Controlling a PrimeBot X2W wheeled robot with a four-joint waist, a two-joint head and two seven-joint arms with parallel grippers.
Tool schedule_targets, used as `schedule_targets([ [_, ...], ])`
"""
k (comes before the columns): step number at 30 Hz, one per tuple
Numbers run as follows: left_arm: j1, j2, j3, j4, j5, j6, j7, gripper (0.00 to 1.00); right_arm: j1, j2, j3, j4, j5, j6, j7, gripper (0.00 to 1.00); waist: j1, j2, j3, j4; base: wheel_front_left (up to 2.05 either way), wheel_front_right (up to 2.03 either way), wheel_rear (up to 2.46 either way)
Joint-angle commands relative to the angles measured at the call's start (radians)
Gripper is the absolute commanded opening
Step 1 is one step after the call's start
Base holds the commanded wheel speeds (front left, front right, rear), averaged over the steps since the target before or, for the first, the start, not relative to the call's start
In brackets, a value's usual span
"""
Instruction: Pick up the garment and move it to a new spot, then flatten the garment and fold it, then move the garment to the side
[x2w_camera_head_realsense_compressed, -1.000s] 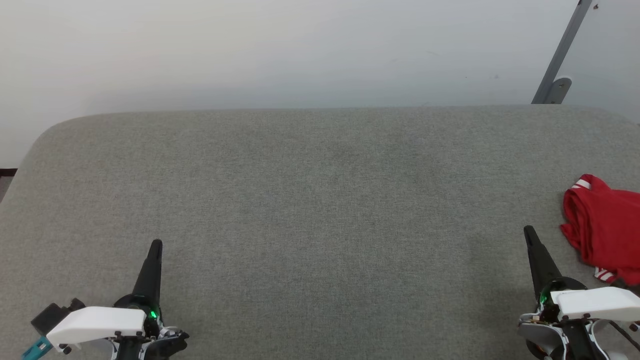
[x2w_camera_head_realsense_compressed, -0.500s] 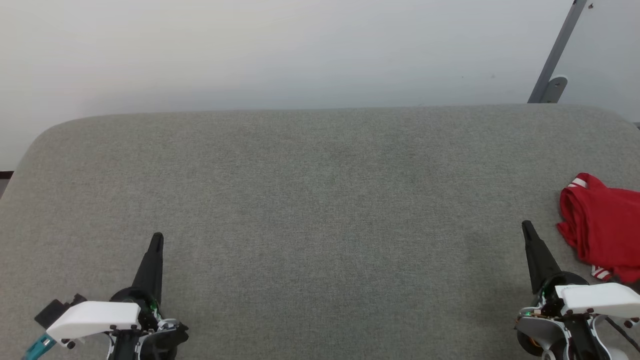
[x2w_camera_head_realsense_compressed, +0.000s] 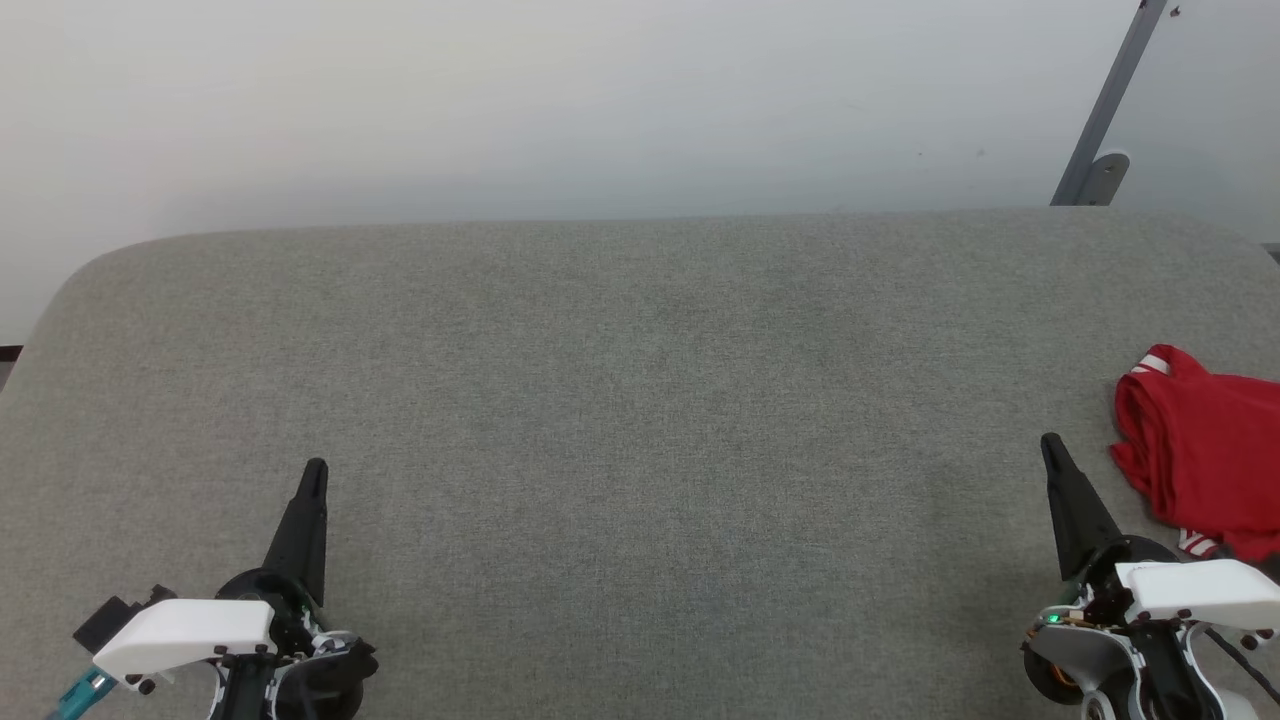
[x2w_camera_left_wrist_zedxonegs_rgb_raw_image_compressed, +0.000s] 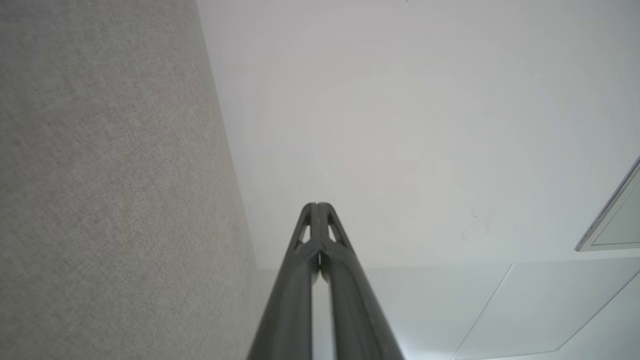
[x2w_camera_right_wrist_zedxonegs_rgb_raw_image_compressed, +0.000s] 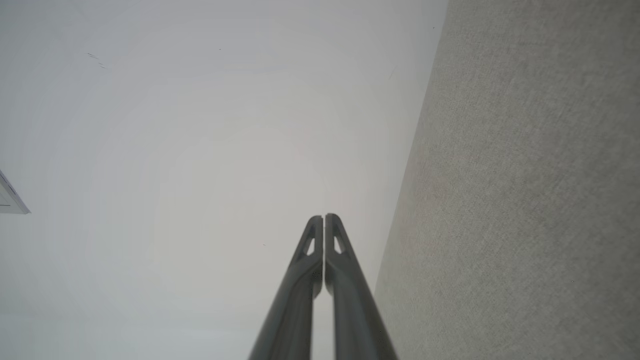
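garment (x2w_camera_head_realsense_compressed: 1205, 455): red, folded, at right edge of grey surface (x2w_camera_head_realsense_compressed: 640, 400)
left fingers (x2w_camera_head_realsense_compressed: 306, 510): pressed together, empty
right fingers (x2w_camera_head_realsense_compressed: 1070, 490): pressed together, near garment

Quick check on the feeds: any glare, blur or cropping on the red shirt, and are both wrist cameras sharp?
Head view: soft even light, no glare or hard shadows; the garment is sharp but cut off by the right edge. Left wrist view: left gripper in focus, grey surface weave visible. Right wrist view: right gripper equally crisp, no blur.
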Motion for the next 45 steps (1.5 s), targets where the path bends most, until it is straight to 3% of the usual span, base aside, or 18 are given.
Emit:
schedule_targets([
  [1,-0.011,-0.002,0.004,0.0,-0.003,0.0,0.0,0.0,-0.005,0.001,0.0,0.001,0.003,0.0,0.001,0.0,-0.0001,-0.0001,0.0,0.0,0.0,0.0,0.0],
  [45,-0.012,-0.006,0.011,0.0,0.005,0.0,0.008,0.0,-0.005,0.001,0.0,0.001,0.003,0.0,0.001,0.0,-0.0001,-0.0001,0.0,0.0,0.0,0.0,0.0],
])
